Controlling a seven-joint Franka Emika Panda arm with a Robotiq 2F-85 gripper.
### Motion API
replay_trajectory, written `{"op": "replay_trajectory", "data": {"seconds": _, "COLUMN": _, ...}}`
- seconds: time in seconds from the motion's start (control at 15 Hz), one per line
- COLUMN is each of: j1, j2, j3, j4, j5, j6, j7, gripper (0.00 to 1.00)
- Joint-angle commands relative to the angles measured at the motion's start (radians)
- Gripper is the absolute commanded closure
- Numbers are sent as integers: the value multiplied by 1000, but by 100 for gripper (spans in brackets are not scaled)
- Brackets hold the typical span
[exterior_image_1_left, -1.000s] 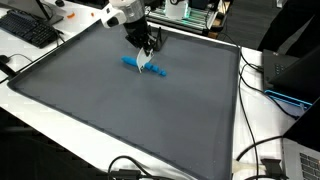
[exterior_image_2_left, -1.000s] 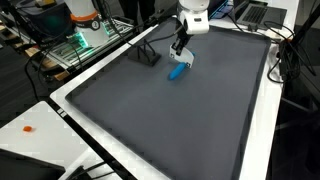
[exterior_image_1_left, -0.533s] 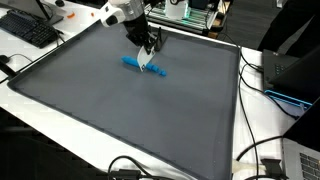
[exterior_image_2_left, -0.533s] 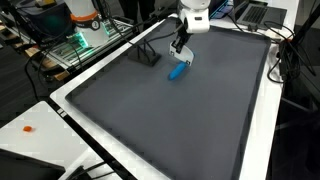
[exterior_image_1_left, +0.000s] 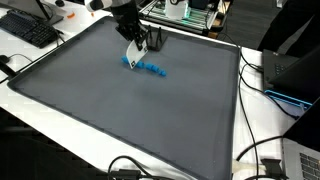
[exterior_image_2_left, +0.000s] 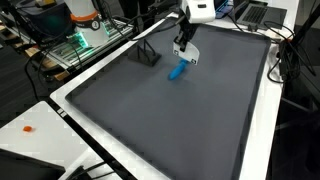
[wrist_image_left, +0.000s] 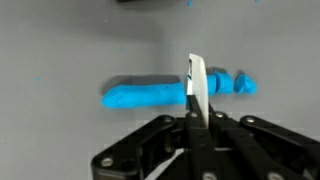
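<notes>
Thin white strip (wrist_image_left: 197, 82) above lumpy blue stick (wrist_image_left: 142, 96)

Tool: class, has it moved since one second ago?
Yes. In an exterior view the tool, shut on a thin white strip, has lifted and shifted left, from the middle of the long blue object towards its left end.

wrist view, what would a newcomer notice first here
The bright blue strip lying on the big dark grey mat catches the eye first; it lies toward the mat's far end in both exterior views. Right over it the gripper is shut on a thin white blade, held edge-on across the strip. A few small blue lumps sit at one end.
</notes>
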Motion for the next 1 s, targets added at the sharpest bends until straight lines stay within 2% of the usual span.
{"op": "replay_trajectory", "data": {"seconds": 0.0, "j1": -7, "j2": -7, "j3": -8, "j4": -17, "j5": -21, "j6": 35, "j7": -4, "gripper": 99}}
{"op": "replay_trajectory", "data": {"seconds": 0.93, "j1": -2, "j2": 36, "j3": -20, "j4": -44, "j5": -117, "j6": 110, "j7": -7, "gripper": 99}}
